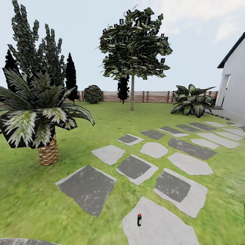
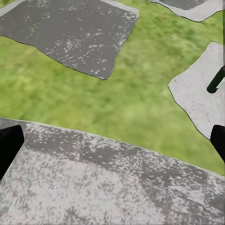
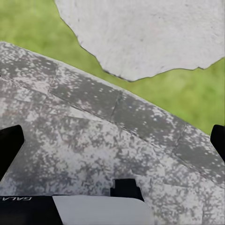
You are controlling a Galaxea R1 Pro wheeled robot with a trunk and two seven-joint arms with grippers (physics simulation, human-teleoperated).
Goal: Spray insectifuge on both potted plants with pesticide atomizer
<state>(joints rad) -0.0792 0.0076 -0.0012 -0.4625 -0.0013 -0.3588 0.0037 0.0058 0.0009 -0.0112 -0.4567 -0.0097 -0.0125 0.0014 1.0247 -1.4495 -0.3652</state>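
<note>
The pesticide atomizer (image 1: 139, 219) is a small slim dark thing with a red tip, standing upright on a pale stepping stone (image 1: 160, 228) low in the head view. In the left wrist view its dark green body (image 2: 216, 80) pokes in at the edge, on a pale stone. One potted plant (image 1: 192, 99) with broad pointed leaves stands far off by the fence at the right; the other stands close at the left. My left gripper (image 2: 112, 147) hangs open over a grey speckled stone, with nothing between its fingers. Above similar stone, my right gripper (image 3: 112, 147) is open and holds nothing.
A potted plant in a woven pot stands close at the left. Grey and pale stepping stones (image 1: 136, 166) run across the lawn toward a white house (image 1: 234, 81) at the right. A tree (image 1: 132, 51), dark shrubs and a wooden fence (image 1: 149, 96) line the back.
</note>
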